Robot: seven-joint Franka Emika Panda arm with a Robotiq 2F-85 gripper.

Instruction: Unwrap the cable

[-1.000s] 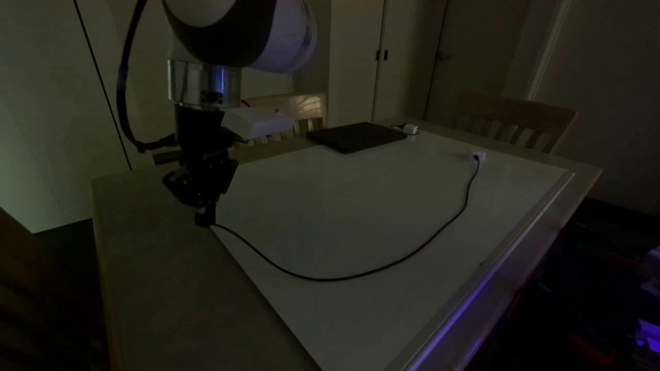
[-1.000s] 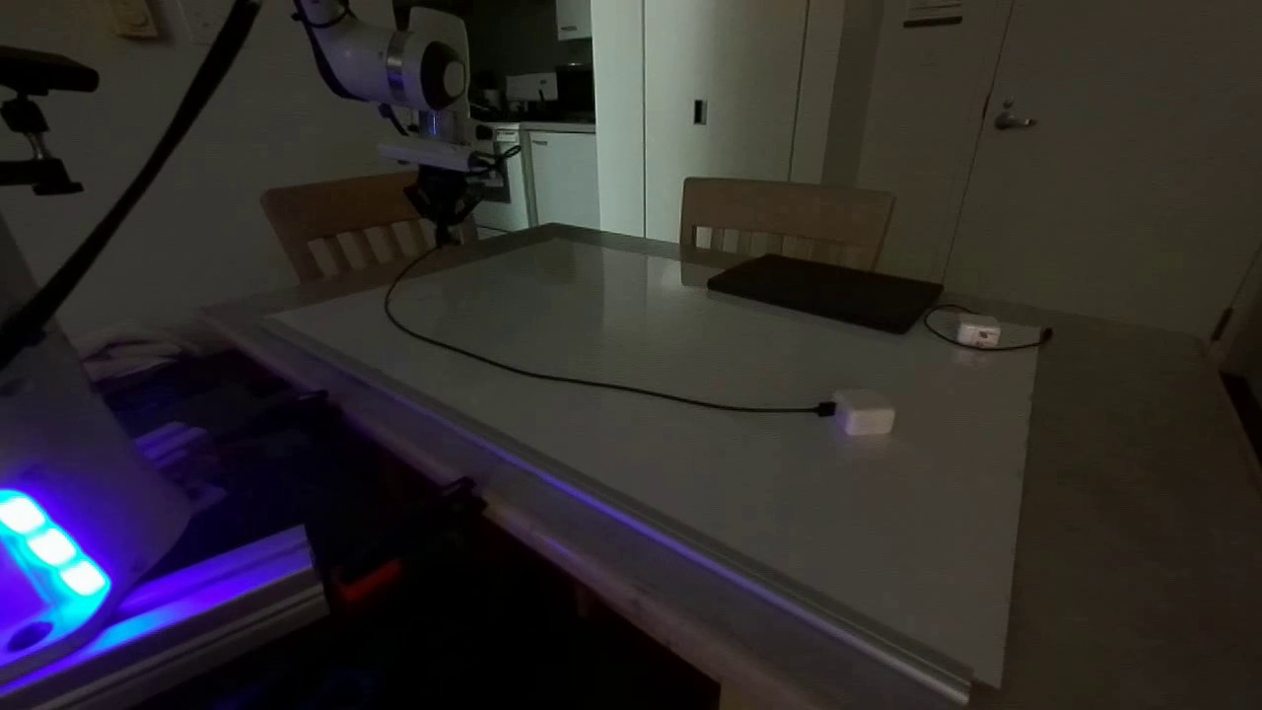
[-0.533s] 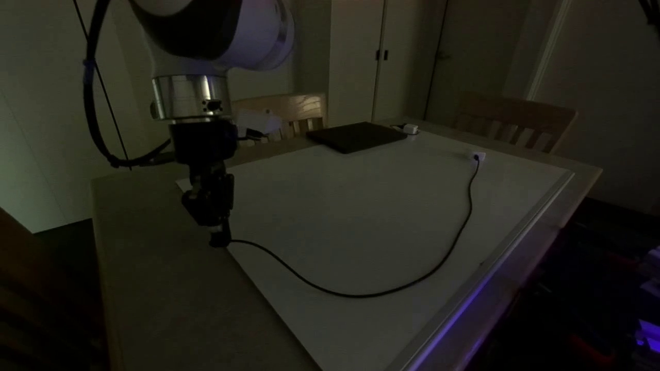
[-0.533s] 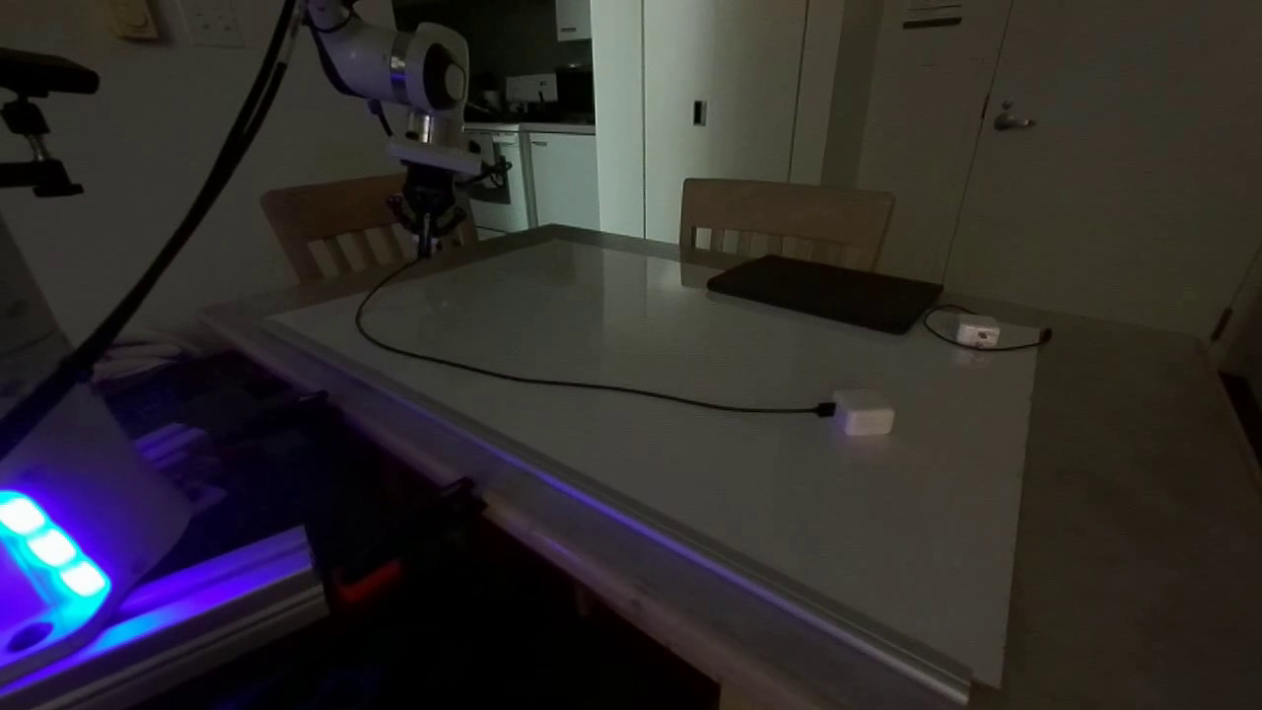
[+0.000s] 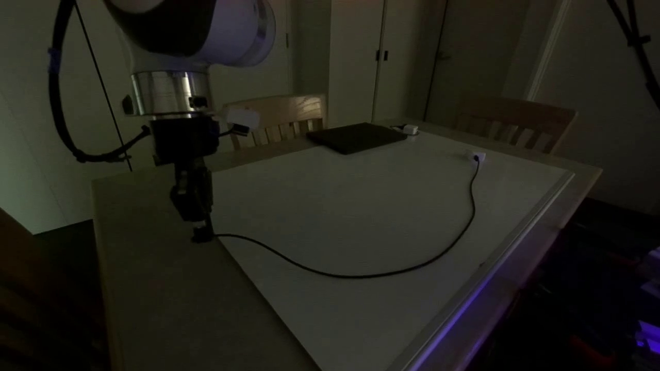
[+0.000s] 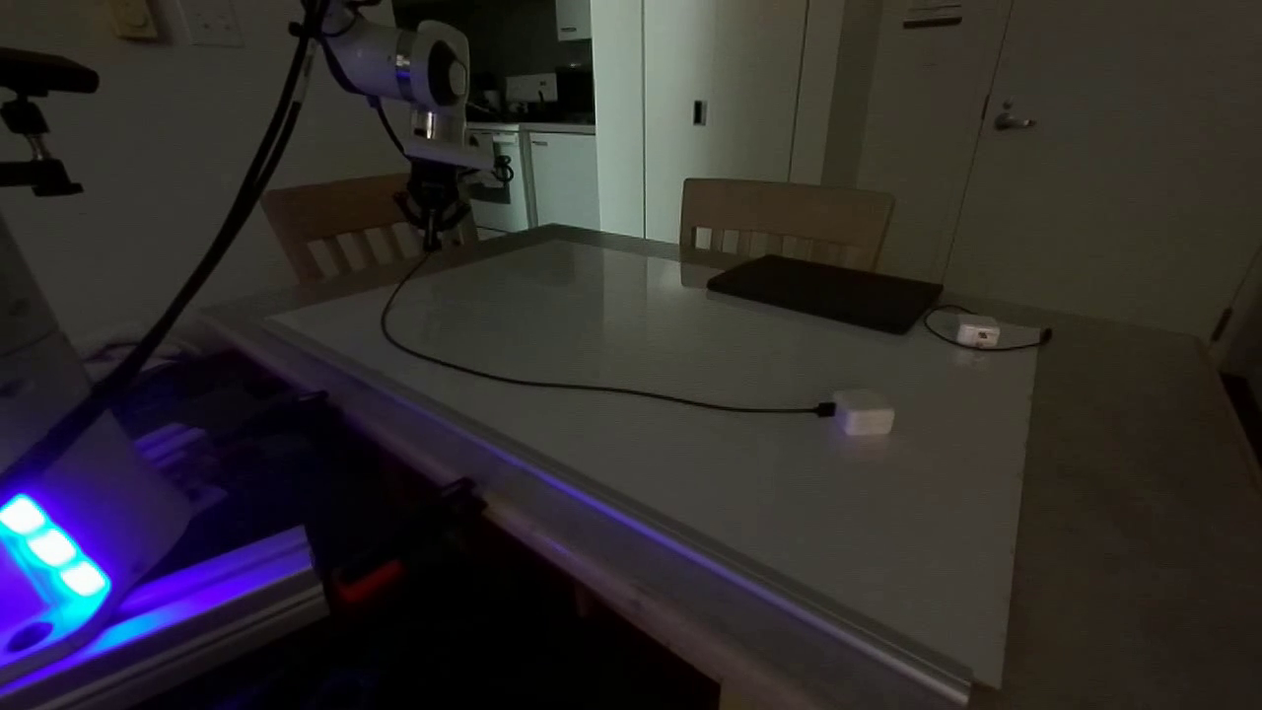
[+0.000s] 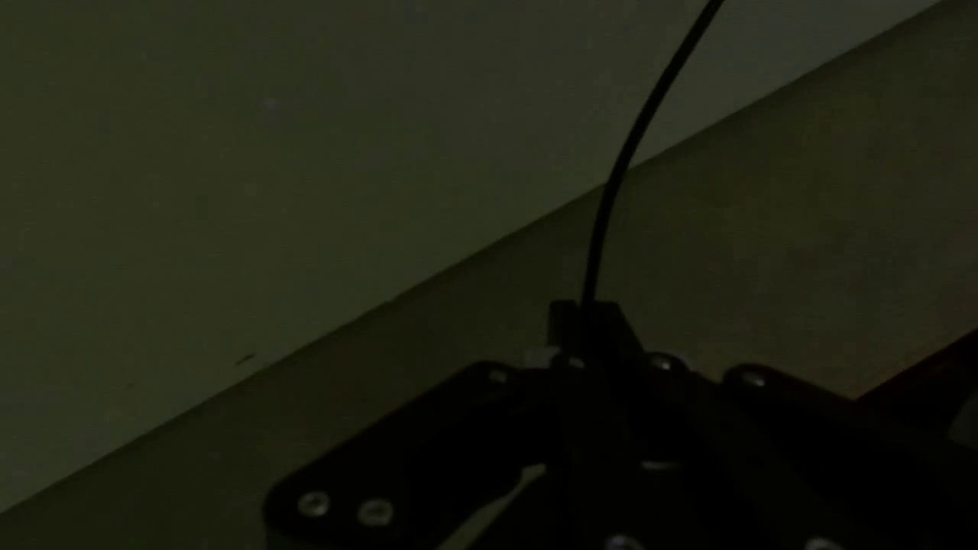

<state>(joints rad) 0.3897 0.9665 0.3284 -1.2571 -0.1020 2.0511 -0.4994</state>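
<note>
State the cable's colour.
The cable is black; it shows best in an exterior view.

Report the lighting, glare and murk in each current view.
Both exterior views: dim, with a violet glow along one edge of the board. In an exterior view, the base lights glare nearly white and pale reflections show on the board. Wrist view: very dark, the claw almost a black silhouette picked out by a few glints, though the cable reads as a dark line.

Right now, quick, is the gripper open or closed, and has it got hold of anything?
Gripper: closed, holding the black cable.
</note>
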